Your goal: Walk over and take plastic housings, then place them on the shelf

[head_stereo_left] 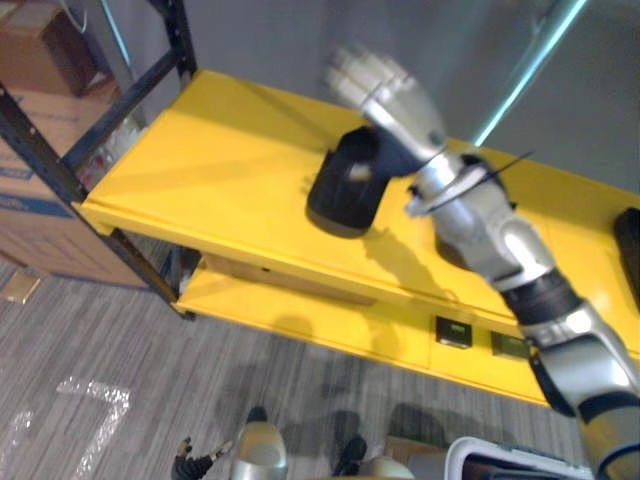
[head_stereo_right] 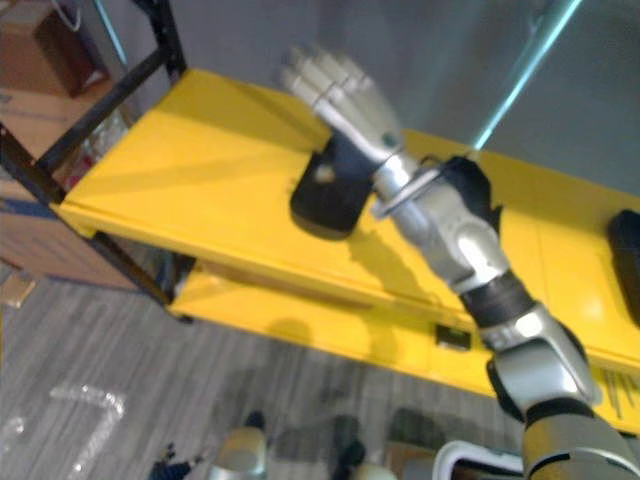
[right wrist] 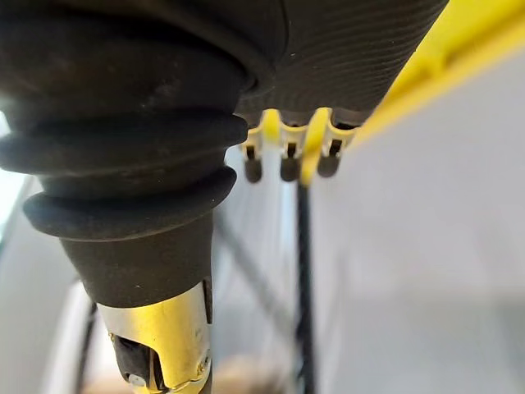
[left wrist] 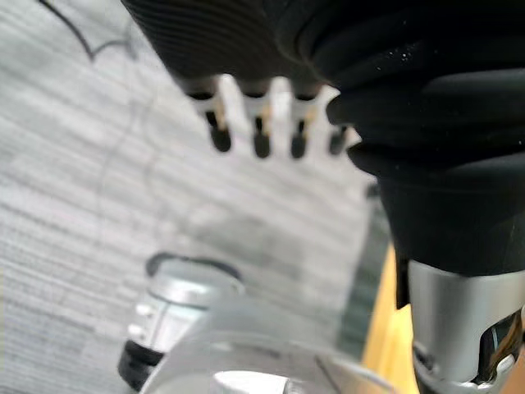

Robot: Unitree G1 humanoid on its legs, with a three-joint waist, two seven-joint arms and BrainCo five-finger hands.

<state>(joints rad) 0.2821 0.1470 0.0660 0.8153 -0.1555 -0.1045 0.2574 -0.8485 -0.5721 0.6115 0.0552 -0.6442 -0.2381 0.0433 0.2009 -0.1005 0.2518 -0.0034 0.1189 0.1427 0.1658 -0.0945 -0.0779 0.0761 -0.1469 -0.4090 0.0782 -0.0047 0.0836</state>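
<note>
Yellow shelf [head_stereo_left: 200,160] is seen running from upper left to right edge of the head views, carried on a black metal frame [head_stereo_left: 40,150].

- One black plastic housing [head_stereo_left: 345,190] is set on the top board, near frame centre, well clear of the front lip. It is gripped by neither hand.
- Right hand [head_stereo_left: 375,80] is held above and just beyond the housing, at upper centre, with its arm entering from lower right. Fingers [head_stereo_right: 315,75] are stretched out straight and kept close together, nothing between them. The dark wrist cover overlaps the housing's upper edge in both head views; contact cannot be told.
- In the right wrist view the fingertips [right wrist: 287,168] are seen extended past the cover, against the yellow board edge and the grey wall.
- Left hand [left wrist: 261,123] is seen in its own wrist view hanging over the grey striped floor [head_stereo_left: 100,350], fingers straight and relaxed, nothing held.
- A second dark object [head_stereo_left: 628,240] is cut off by the right edge on the same top board; its kind cannot be told.
- A lower yellow board [head_stereo_left: 300,310] is noted beneath.
- Cardboard boxes [head_stereo_left: 30,210] are stacked at the left edge, behind the frame.
</note>
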